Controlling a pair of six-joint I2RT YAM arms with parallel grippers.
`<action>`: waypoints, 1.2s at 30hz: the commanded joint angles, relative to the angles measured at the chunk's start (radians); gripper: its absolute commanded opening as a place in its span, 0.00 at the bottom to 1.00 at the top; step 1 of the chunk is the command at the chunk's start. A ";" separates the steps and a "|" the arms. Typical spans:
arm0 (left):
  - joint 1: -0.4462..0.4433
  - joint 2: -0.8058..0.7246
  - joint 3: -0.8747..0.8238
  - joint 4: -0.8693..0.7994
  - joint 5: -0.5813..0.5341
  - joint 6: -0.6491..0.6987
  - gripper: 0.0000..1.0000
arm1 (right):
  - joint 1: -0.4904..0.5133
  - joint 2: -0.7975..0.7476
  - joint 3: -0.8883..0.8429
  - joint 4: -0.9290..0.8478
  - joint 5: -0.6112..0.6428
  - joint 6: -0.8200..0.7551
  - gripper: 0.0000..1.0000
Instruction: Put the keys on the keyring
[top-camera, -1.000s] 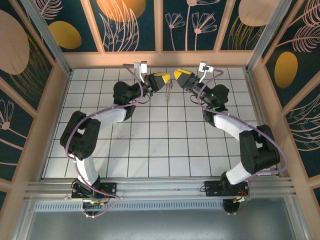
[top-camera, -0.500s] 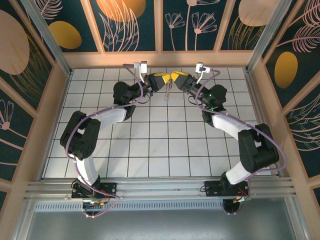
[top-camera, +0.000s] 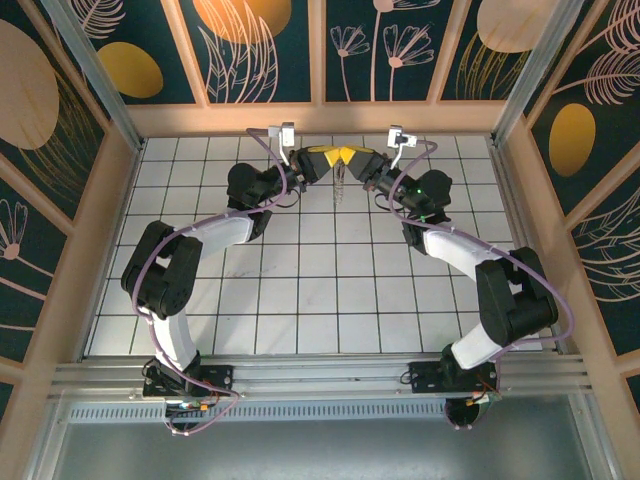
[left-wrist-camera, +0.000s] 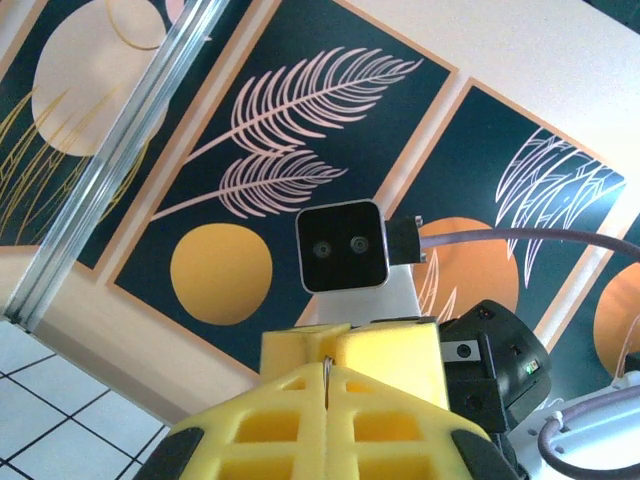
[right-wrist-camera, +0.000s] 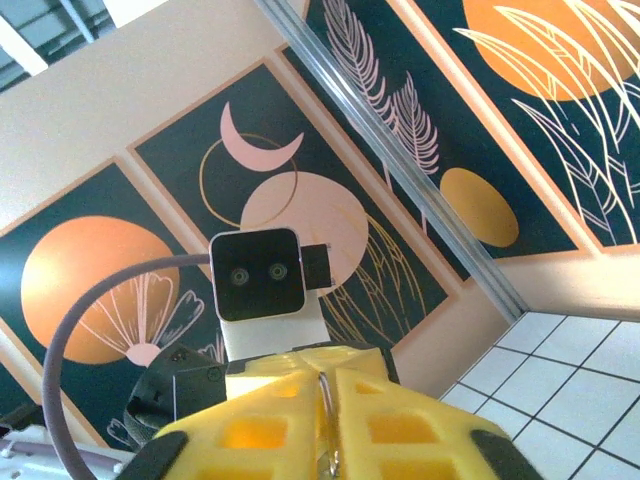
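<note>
Both grippers meet tip to tip above the far middle of the table. My left gripper (top-camera: 331, 159) is shut on the thin metal ring (left-wrist-camera: 327, 372) of the keyring. My right gripper (top-camera: 348, 156) faces it and is shut on the same ring (right-wrist-camera: 326, 415), whose wire runs up between its yellow pads. Below the joined tips hangs a thin pale piece (top-camera: 340, 182). It is too small to tell strap from keys. The left wrist view has the right gripper's fingers (left-wrist-camera: 385, 350) pressed against my left gripper (left-wrist-camera: 328, 366). The right wrist view has the left gripper's fingers (right-wrist-camera: 262, 377) just beyond my right gripper (right-wrist-camera: 325, 382).
White tiled table (top-camera: 320, 290) spreads in front of the arms. The wooden back wall (top-camera: 320, 118) with dark leaf panels stands just behind the grippers. Metal posts (top-camera: 90, 70) rise at the far corners. The front rail (top-camera: 320, 375) carries both bases.
My right gripper has moved left until it meets the left gripper's tips, and it has shut on the ring. The left arm has stayed still, shut throughout.
</note>
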 joint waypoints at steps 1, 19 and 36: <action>-0.007 0.007 0.039 0.044 -0.002 0.008 0.00 | 0.010 0.001 0.023 0.022 -0.036 -0.008 0.01; 0.011 -0.115 0.019 -0.130 -0.024 0.179 0.28 | -0.082 -0.072 0.004 -0.077 -0.034 -0.067 0.00; 0.094 -0.068 0.211 -0.585 0.282 0.463 0.34 | -0.147 -0.048 0.197 -0.474 -0.359 -0.346 0.00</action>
